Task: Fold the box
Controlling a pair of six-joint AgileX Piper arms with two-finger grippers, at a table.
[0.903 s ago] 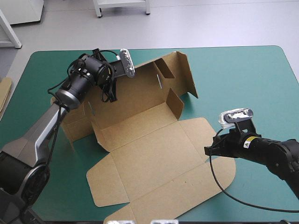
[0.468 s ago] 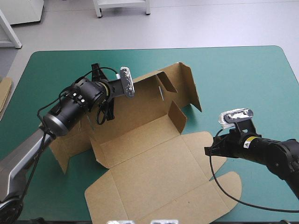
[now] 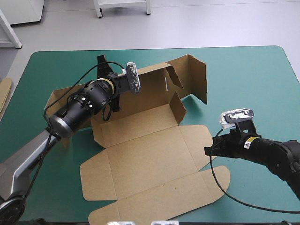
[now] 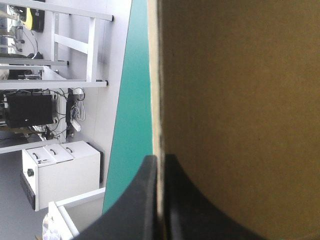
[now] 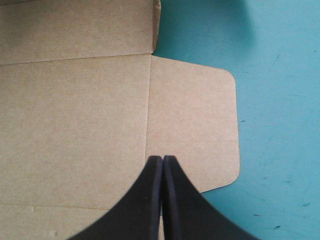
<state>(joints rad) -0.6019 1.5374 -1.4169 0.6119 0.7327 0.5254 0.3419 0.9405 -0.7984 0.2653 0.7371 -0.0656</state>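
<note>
The brown box point(image 3: 150, 159) lies open on the teal-green cover, its lid panel flat toward the near edge. Its long back wall point(image 3: 150, 89) is raised, with a side flap point(image 3: 197, 77) standing upright at the far right. My left gripper point(image 3: 112, 104) is shut on the top edge of that wall; in the left wrist view the black fingers point(image 4: 160, 162) pinch the board point(image 4: 240, 100) edge-on. My right gripper point(image 3: 208, 151) is shut and hovers at the box's right side, its tips point(image 5: 162, 160) over a rounded flap point(image 5: 192, 130); I cannot tell whether they touch it.
An edge of more brown board point(image 3: 4, 91) shows at the table's left edge. Bare teal-green cover point(image 3: 248, 75) stretches to the right and far right of the box. A short inner flap point(image 3: 177, 108) stands up in the box's middle.
My left gripper has swung right and toward the far edge with the back wall, which now stands straighter. The whole sheet has turned and slid left. The right arm has stayed put.
</note>
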